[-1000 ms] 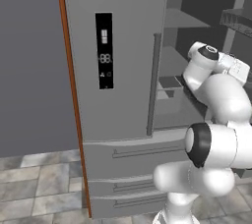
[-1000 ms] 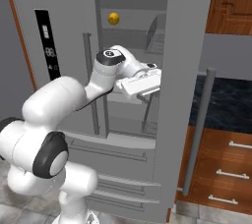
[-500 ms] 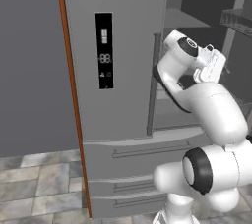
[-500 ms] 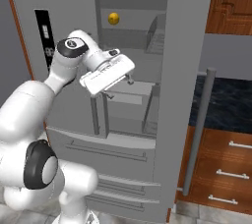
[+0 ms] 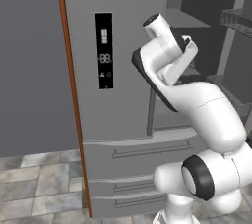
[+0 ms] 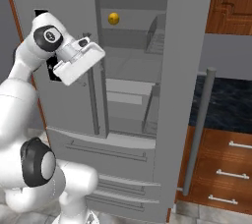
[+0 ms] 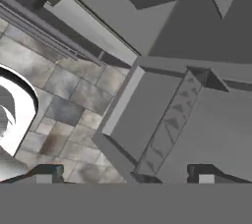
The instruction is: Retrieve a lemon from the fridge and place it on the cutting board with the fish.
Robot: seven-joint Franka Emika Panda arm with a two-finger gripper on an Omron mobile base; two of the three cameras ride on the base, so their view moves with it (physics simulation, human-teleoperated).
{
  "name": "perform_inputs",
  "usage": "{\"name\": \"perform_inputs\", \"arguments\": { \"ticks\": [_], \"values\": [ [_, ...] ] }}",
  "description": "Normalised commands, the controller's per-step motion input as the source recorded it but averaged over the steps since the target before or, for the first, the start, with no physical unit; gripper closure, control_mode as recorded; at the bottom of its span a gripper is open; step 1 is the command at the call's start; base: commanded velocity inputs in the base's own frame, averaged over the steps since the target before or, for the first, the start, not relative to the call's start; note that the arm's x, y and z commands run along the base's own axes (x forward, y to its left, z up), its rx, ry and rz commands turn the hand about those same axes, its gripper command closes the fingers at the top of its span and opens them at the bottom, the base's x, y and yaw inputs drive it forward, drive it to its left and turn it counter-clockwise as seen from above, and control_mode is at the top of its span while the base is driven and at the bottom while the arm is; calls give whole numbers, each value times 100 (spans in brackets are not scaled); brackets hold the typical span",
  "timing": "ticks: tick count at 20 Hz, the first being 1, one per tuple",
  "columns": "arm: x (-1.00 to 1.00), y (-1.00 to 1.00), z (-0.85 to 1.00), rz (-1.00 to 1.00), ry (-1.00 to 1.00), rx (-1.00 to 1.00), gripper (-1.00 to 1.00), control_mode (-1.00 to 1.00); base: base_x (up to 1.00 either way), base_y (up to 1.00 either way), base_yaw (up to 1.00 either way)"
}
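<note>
Fridge (image 6: pixel 192 70) door open, lemon (image 6: pixel 113 18) untouched on its upper shelf; my gripper (image 7: pixel 125 174), fingers wide and empty, has yet to reach in.

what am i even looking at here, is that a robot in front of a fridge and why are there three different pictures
Yes, it is a white robot arm on a driving base, in a computer-rendered kitchen. Two pictures come from cameras on the base, behind the arm to its left and right. The third comes from a camera on the hand, looking along the end effector; its two dark tips stand wide apart at the bottom, open and holding nothing.

In the right base view the fridge has its right door swung open, showing grey shelves. A small yellow lemon sits on an upper shelf, well above the robot's hand. The left base view shows the closed left door with its black display panel. The floor is grey tile.
</note>
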Motion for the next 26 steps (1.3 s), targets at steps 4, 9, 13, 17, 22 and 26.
{"name": "perform_inputs", "arguments": {
  "ticks": [4,9,13,17,22,26],
  "values": [
    [8,5,-36,-26,-42,27,-100,-100,0,0,0],
    [18,2,-24,-7,-71,22,-100,-100,0,0,0],
    [21,74,0,-9,-72,0,-100,-100,0,0,0],
    [12,49,18,-7,-61,9,-100,-100,0,0,0],
    [20,0,3,-19,-37,36,-100,-100,0,0,0],
    [46,0,-3,-9,-12,22,-100,-100,0,0,0]
  ]
}}
